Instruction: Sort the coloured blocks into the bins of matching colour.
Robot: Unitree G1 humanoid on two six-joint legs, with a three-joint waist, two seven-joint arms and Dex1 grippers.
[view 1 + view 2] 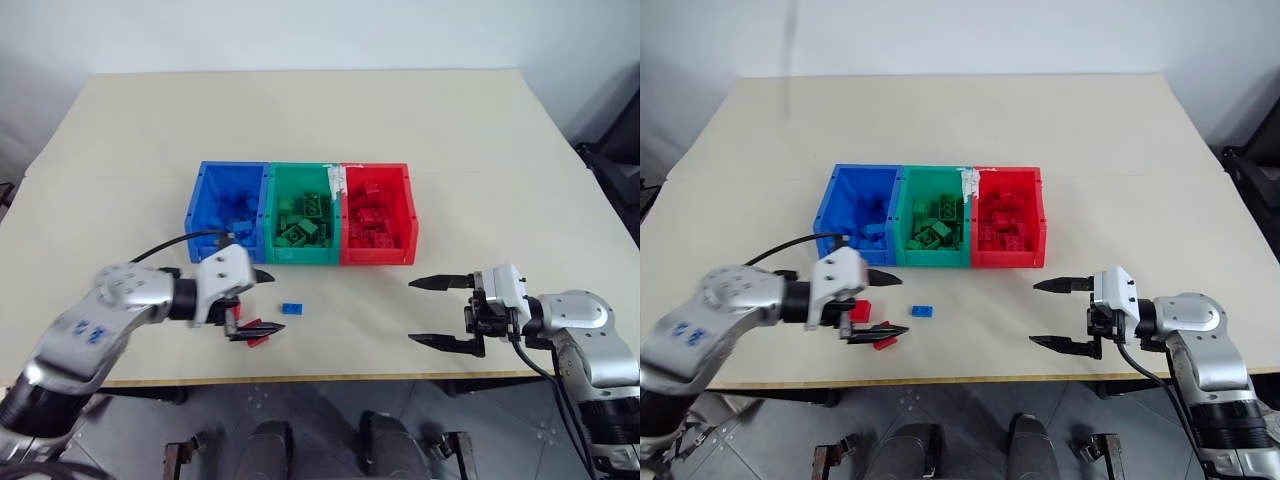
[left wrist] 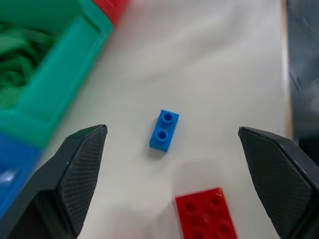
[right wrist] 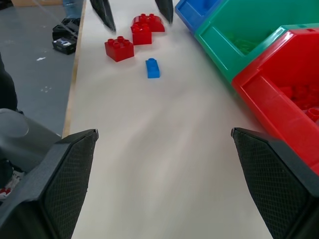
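Three joined bins stand mid-table: blue bin [image 1: 197, 200], green bin [image 1: 300, 256] and red bin [image 1: 376, 257], each with blocks of its own colour inside. A small blue two-stud block [image 1: 292, 308] lies on the table in front of the green bin. Red blocks [image 3: 119, 48] [image 3: 141, 34] lie just left of it, near the table's front edge. My left gripper [image 1: 273, 302] is open, its fingers spread just left of the blue block and over the red blocks, holding nothing. My right gripper [image 1: 412, 311] is open and empty in front of the red bin, pointing left.
The table's front edge [image 1: 340, 378] runs close below both grippers. A black cable [image 1: 175, 242] loops from my left arm near the blue bin. Bare tabletop [image 1: 350, 320] lies between the two grippers and behind the bins.
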